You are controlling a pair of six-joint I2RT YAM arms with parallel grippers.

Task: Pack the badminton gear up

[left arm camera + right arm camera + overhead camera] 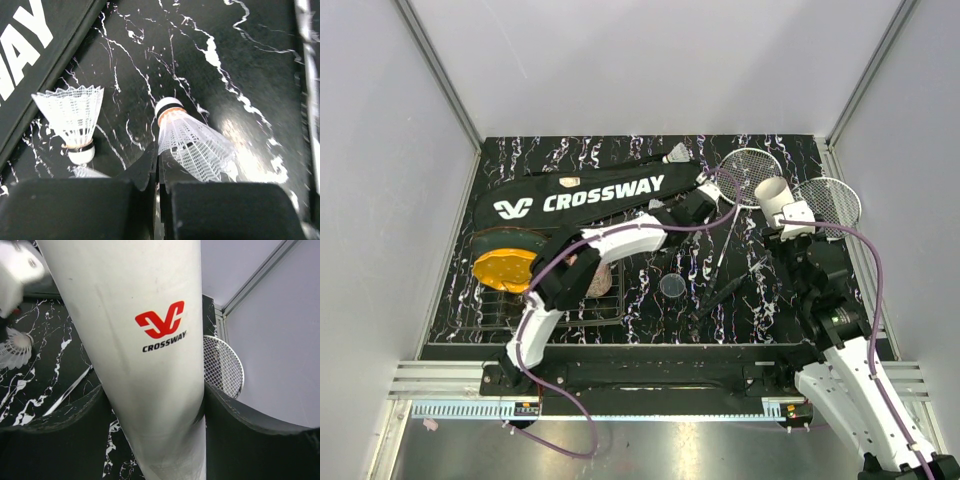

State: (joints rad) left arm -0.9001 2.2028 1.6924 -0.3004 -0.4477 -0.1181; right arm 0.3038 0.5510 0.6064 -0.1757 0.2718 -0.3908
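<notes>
White tube (150, 340) sits grasped in the right gripper (155, 402); the left gripper (157, 167) is clenched on a shuttlecock's skirt.

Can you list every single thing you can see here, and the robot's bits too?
bag: one, black, white CROSSWAY letters, back left.
rackets: two, white strings, back right; second head further right.
tube: one, white, red logo, in the right gripper.
shuttlecocks: at least two, white, beside the bag; the other at the left gripper tips.
yellow-black object: one, front left.
pink cup: one, beside it, partly hidden.
clear disc: one, middle.
wire rack: one, front left.
table: one, black, white veins.
left gripper: shut.
right gripper: closed around the tube.
</notes>
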